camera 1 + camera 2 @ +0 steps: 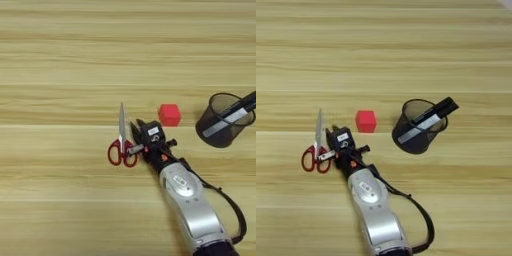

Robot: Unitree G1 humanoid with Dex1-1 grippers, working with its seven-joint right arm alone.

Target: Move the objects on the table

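- The setting reads as a desk or office-style workbench, staged for robot trials: the whole view is a light yellowish wood-grain table top with horizontal plank stripes.
- Office supplies lie on it: red-handled scissors with silver blades and a black mesh pen cup holding a black-and-silver marker.
- A small red cube looks like a test prop.
- A silver robot forearm with a trailing black cable points to a lab.
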